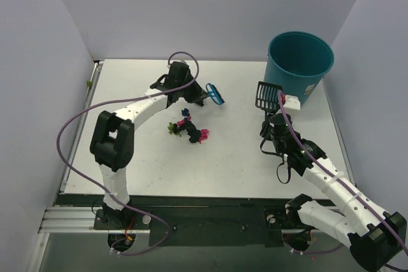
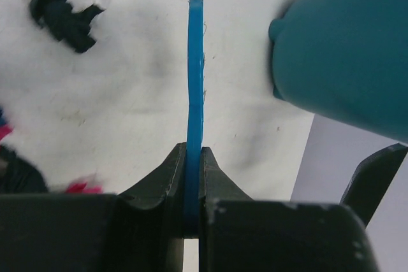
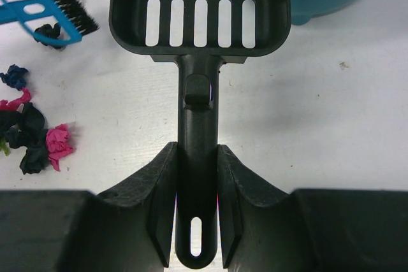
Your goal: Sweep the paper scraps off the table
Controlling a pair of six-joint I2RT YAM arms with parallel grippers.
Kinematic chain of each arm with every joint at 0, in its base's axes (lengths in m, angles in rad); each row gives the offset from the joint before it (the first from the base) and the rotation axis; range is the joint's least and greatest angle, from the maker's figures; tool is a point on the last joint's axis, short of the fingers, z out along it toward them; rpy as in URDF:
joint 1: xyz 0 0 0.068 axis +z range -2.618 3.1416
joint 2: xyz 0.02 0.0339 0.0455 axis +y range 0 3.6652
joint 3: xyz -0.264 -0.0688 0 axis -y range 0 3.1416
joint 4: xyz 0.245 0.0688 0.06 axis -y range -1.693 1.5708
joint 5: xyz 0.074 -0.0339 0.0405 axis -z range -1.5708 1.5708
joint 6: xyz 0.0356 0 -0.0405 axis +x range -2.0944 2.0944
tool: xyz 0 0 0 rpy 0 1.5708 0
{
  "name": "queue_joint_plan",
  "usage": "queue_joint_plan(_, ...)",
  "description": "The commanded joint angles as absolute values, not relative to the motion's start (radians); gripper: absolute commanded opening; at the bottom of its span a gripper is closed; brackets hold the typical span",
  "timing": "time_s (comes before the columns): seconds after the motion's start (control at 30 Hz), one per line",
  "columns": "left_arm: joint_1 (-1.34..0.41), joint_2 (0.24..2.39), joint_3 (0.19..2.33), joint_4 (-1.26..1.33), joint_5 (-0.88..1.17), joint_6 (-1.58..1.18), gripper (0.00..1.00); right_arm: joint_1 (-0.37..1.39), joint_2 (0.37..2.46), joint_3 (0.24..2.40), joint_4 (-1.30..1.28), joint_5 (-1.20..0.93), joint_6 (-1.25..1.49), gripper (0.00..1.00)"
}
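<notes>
Large flat white rectangular tabletop (image 1: 242, 164), with a teal round plastic bin (image 1: 300, 62) at the far right corner. Right gripper (image 3: 197, 157) is clamped on the handle of a black slotted plastic scoop (image 3: 199, 74), scoop head just beside the bin. Left gripper (image 2: 194, 154) is pinched tight on a thin blue plastic hand brush (image 2: 195, 81). Tiny crumpled paper scraps (image 1: 190, 128) in pink, dark blue, black and green are clustered mid-table, near the brush and well apart from the scoop.

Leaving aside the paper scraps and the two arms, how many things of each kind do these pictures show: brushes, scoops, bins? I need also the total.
blue brush: 1
black slotted scoop: 1
teal bin: 1
Total: 3
</notes>
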State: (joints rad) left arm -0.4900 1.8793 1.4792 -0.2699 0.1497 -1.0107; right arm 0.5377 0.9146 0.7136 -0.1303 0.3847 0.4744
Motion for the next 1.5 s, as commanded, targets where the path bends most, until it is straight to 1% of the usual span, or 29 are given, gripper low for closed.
queue_joint_plan(0.0,-0.471,2.031,1.667,-0.205,0.256,-1.015,0.00,0.543,0.928,0.713,-0.098,0.405,0.479,0.00)
queue_joint_plan(0.13,-0.446,2.172,1.813,-0.241,0.314,-1.049,0.00,0.543,0.939,0.716,-0.092,0.400,0.480,0.00)
queue_joint_plan(0.23,-0.425,2.244,1.891,-0.302,0.296,-1.055,0.00,0.543,0.950,0.721,-0.091,0.397,0.480,0.00)
queue_joint_plan(0.33,-0.407,2.256,1.885,-0.330,0.249,-1.060,0.00,0.541,0.956,0.726,-0.095,0.391,0.479,0.00)
queue_joint_plan(0.4,-0.396,2.241,1.844,-0.347,0.223,-1.065,0.00,0.541,0.956,0.726,-0.094,0.390,0.480,0.00)
queue_joint_plan(0.53,-0.376,2.155,1.708,-0.376,0.164,-1.060,0.00,0.541,0.957,0.726,-0.092,0.382,0.479,0.00)
queue_joint_plan(0.6,-0.373,2.077,1.614,-0.361,0.172,-1.054,0.00,0.543,0.963,0.727,-0.092,0.374,0.479,0.00)
queue_joint_plan(0.77,-0.376,1.838,1.361,-0.351,0.149,-1.057,0.00,0.543,0.960,0.729,-0.098,0.371,0.474,0.00)
queue_joint_plan(0.87,-0.377,1.690,1.244,-0.365,0.129,-1.048,0.00,0.542,0.956,0.726,-0.101,0.370,0.471,0.00)
queue_joint_plan(0.97,-0.391,1.576,1.172,-0.348,0.118,-1.005,0.00,0.543,0.965,0.729,-0.101,0.347,0.465,0.00)
queue_joint_plan(1.1,-0.390,1.462,1.177,-0.415,0.071,-0.909,0.00,0.543,0.995,0.742,-0.110,0.302,0.456,0.00)
queue_joint_plan(1.27,-0.387,1.393,1.281,-0.512,0.009,-0.766,0.00,0.546,1.057,0.782,-0.130,0.198,0.422,0.00)
queue_joint_plan(1.37,-0.387,1.373,1.325,-0.583,-0.115,-0.688,0.00,0.561,1.109,0.834,-0.225,0.173,0.397,0.00)
queue_joint_plan(1.47,-0.387,1.382,1.391,-0.621,-0.172,-0.565,0.00,0.589,1.179,0.925,-0.331,0.141,0.361,0.00)
